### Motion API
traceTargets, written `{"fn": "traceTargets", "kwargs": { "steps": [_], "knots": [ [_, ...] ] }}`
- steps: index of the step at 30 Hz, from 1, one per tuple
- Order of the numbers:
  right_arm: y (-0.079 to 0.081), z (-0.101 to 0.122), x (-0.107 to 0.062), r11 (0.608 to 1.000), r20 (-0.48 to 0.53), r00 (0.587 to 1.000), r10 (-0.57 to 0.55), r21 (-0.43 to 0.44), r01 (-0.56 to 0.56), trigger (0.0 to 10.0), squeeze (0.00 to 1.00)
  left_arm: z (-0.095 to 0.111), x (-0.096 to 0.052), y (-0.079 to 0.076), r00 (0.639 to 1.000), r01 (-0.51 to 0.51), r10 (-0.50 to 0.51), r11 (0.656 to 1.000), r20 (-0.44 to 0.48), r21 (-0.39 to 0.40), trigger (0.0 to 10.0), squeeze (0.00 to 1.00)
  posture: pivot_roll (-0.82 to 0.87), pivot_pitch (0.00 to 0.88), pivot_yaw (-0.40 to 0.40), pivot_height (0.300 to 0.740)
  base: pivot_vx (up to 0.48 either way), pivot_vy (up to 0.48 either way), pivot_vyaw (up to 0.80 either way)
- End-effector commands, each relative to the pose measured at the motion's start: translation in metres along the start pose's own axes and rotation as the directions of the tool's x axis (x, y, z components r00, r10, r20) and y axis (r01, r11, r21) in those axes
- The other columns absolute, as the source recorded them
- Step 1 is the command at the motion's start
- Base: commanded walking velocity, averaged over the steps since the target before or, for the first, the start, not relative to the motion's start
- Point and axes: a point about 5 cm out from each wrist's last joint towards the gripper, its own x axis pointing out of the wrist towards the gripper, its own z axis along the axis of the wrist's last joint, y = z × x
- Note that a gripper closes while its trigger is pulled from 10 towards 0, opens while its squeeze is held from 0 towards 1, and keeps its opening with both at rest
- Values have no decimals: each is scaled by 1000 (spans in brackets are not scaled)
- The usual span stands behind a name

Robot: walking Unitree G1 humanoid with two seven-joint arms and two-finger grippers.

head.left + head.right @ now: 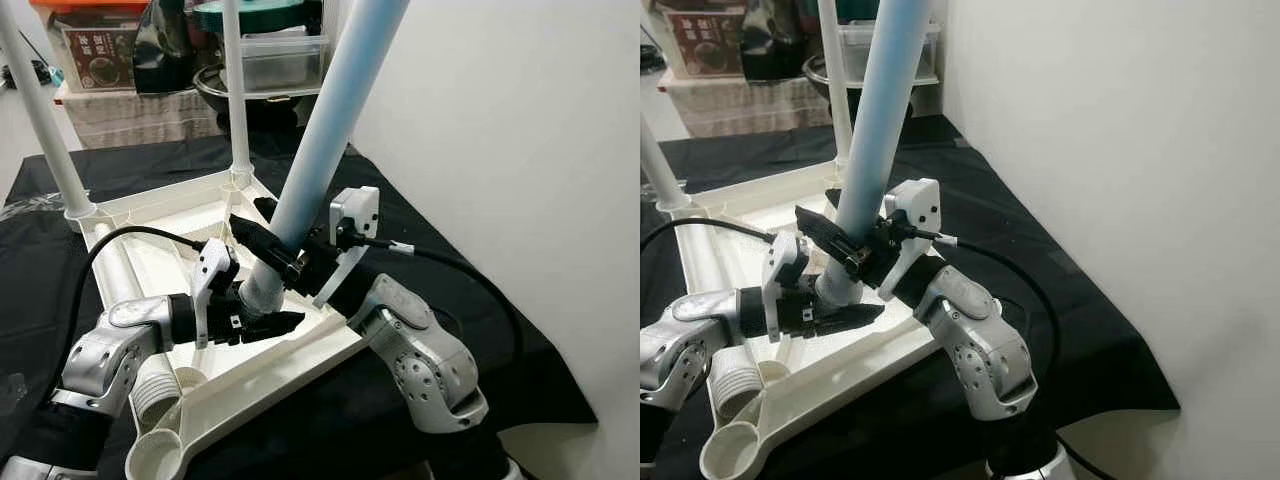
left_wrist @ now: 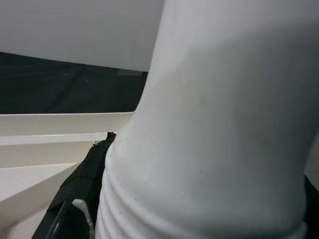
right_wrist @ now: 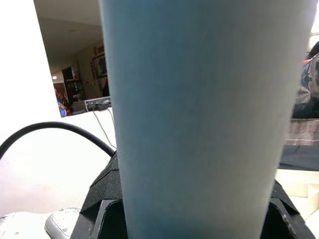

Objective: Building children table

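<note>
the tabletop (image 1: 300,355) lies upside down on a black cloth (image 1: 480,330), its ribbed underside facing up. counting legs: two white legs (image 1: 236,90) already stand upright in the tabletop's far corners, the second one (image 1: 40,110) at the far left corner. a third, pale blue leg (image 1: 320,130) leans over the tabletop's near right corner, its white threaded foot held in the air above the tabletop. a fourth leg (image 1: 115,265) lies flat inside the tabletop along its left edge. one round socket (image 1: 155,455) sits open at the tabletop's nearest corner, with a ribbed white piece (image 1: 160,390) just beside it.

two grippers are on the blue leg. the left gripper (image 1: 262,318) comes in from the left of the tabletop and has its two black fingers set around the leg's white foot, one finger clear of the frame, pinching it. the right gripper (image 1: 268,245) reaches in from the tabletop's right side and clamps the blue shaft just above the left gripper, a finger on either side. one black cable runs from each wrist.

beyond the tabletop's far edge stand a clear plastic box (image 1: 280,60), a dark bowl (image 1: 215,85) and a printed carton (image 1: 100,55). a white wall (image 1: 520,150) rises to the tabletop's right.
</note>
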Motion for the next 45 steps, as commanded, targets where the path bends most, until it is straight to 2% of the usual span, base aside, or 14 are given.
{"fn": "traceTargets", "kwargs": {
  "steps": [1, 6, 7, 8, 11, 13, 16, 17, 18, 33, 37, 38, 39, 45],
  "knots": [
    [12, 4, 5, 997, 35, 997, 66, 39, -68, 0, 0, -2, 8, -7, 999, 45, -45, 999, 8, -11, 0, 0, -31, 0, -40, 740, 0, 0, 0],
    [9, 7, 5, 996, 42, 998, 51, 66, -54, 0, 0, -3, 9, -9, 999, 52, -52, 999, -4, -4, 0, 0, -26, 0, -46, 740, 0, 0, 0],
    [8, 6, 5, 996, 34, 999, 34, 82, -36, 2078, 0, -4, 9, -10, 998, 54, -54, 999, -10, 1, 275, 0, -26, 0, -46, 740, 0, 0, 0],
    [5, 7, 6, 993, 33, 999, 24, 112, -28, 10000, 0, -5, 9, -10, 998, 53, -53, 998, -27, 24, 10000, 0, -24, 0, -49, 740, 0, 0, 0],
    [2, 8, 6, 991, 37, 999, 16, 134, -21, 10000, 0, -6, 8, -11, 998, 58, -56, 998, -42, 31, 10000, 0, -22, 0, -50, 740, 0, 0, 0],
    [-4, 15, 6, 986, 63, 998, -1, 165, -10, 10000, 1000, -8, 6, -13, 996, 71, -68, 997, -60, 37, 10000, 0, -20, 0, -51, 740, 0, 0, 0],
    [-8, 19, 6, 986, 73, 997, -9, 170, -3, 10000, 1000, -10, 4, -14, 995, 73, -70, 997, -68, 35, 10000, 0, -21, 0, -52, 740, 0, 0, 0],
    [-10, 23, 7, 985, 81, 997, -15, 170, 0, 10000, 678, -12, 3, -14, 995, 72, -70, 997, -76, 36, 10000, 0, -21, 0, -53, 740, 0, 0, 0],
    [-12, 27, 7, 985, 90, 996, -14, 174, -2, 10000, 0, -14, 1, -14, 994, 71, -68, 997, -85, 36, 10000, 0, -21, 0, -53, 740, 0, 0, 0],
    [7, 3, -12, 956, -112, 970, 215, 226, -186, 10000, 0, -15, -18, -7, 987, 49, -36, 996, -155, 79, 10000, 0, -17, 0, -61, 740, 0, 0, 0],
    [3, -3, -12, 962, -133, 976, 173, 235, -138, 6745, 0, -16, -17, -8, 987, 50, -37, 996, -153, 79, 10000, 0, -16, 0, -61, 740, 0, 0, 0],
    [3, -3, -12, 962, -133, 976, 173, 235, -138, 6745, 0, -16, -17, -8, 987, 50, -37, 996, -153, 79, 10000, 0, -16, 0, -61, 740, 0, 0, 0],
    [-1, -2, -11, 968, -122, 983, 139, 224, -110, 10000, 0, -18, -14, -10, 987, 60, -48, 996, -151, 71, 10000, 0, -18, 0, -57, 740, 0, 0, 0],
    [-3, 1, -12, 971, -102, 987, 127, 215, -103, 10000, 0, -22, -13, -13, 985, 78, -68, 995, -158, 58, 10000, 0, -21, 0, -54, 740, 0, 0, 0]
  ]
}}
